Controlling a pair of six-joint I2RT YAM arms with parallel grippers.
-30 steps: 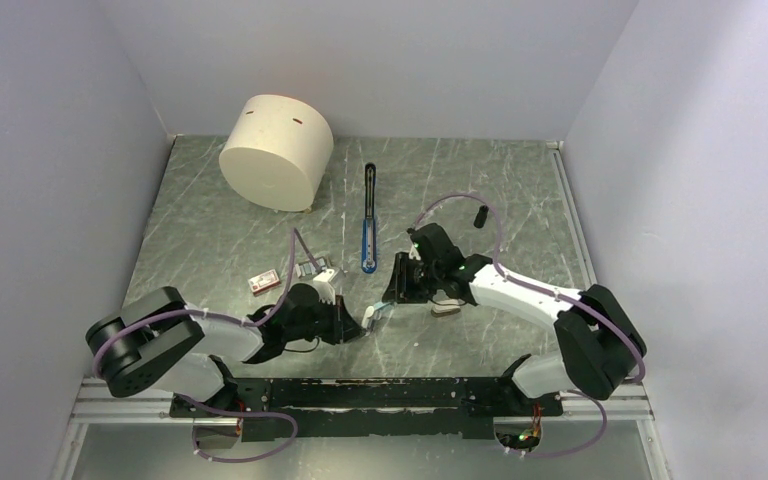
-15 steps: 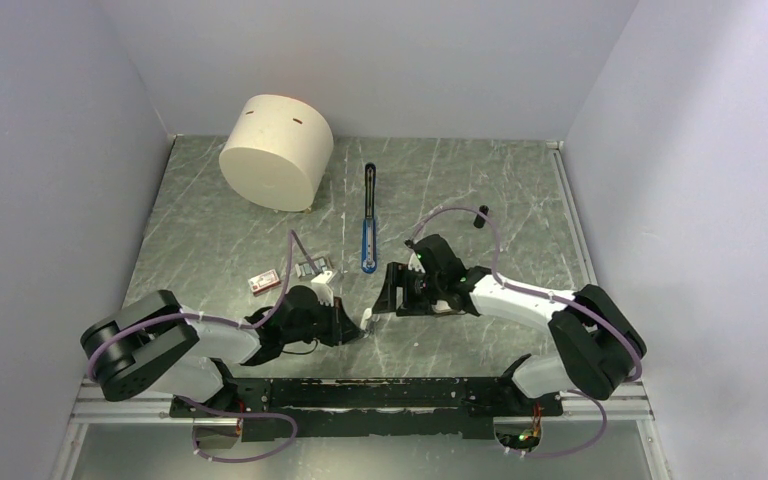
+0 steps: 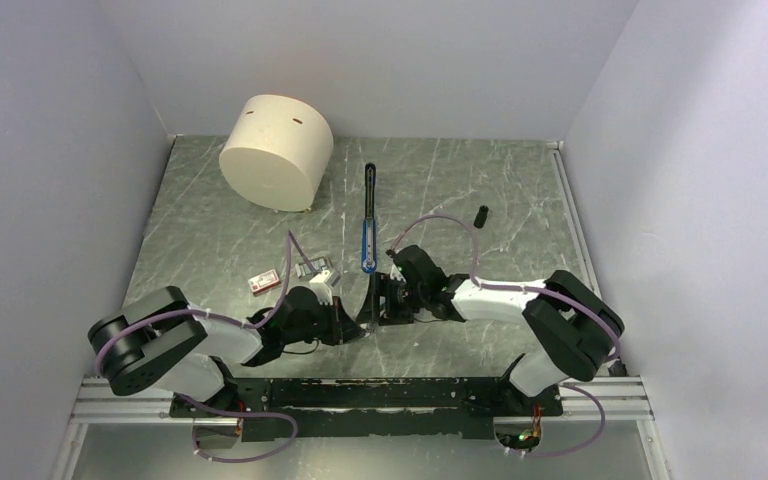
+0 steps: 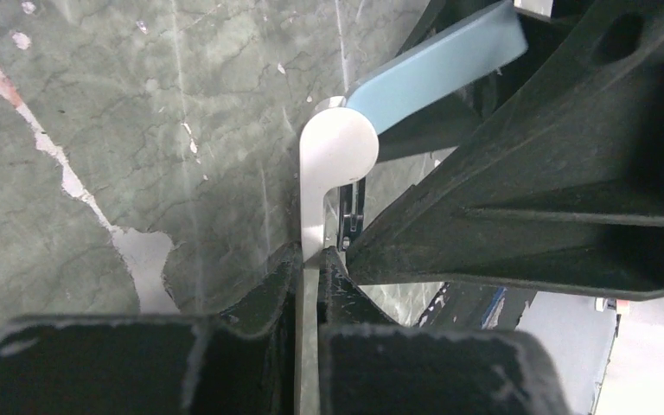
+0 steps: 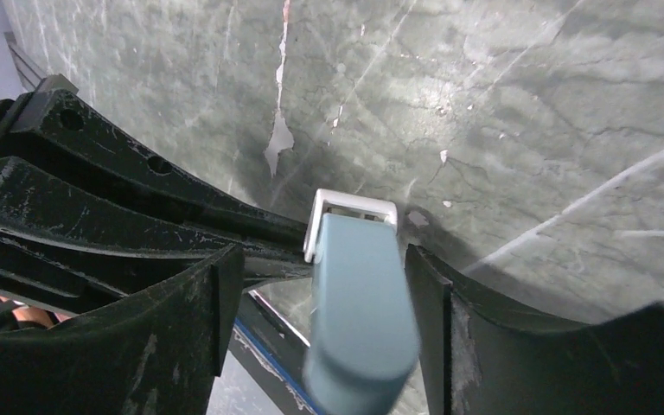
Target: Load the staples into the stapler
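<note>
Two robot arms: left arm point(image 3: 210, 340), right arm point(image 3: 500, 298). Two purple cables: left cable point(image 3: 290, 255), right cable point(image 3: 450, 218). One blue stapler point(image 3: 368, 235). One red-and-white box point(image 3: 261, 283). One bunch of grey staples point(image 3: 307, 267). One big cream drum point(image 3: 276, 150). One little black tube point(image 3: 481, 215). One pale-blue piece point(image 4: 432, 69). One green table point(image 3: 520, 190).

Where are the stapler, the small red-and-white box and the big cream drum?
stapler point(image 3: 366, 245): overhead view, on its blue half.
red-and-white box point(image 3: 263, 283): overhead view, on its top face.
cream drum point(image 3: 268, 175): overhead view, on its curved side wall.
</note>
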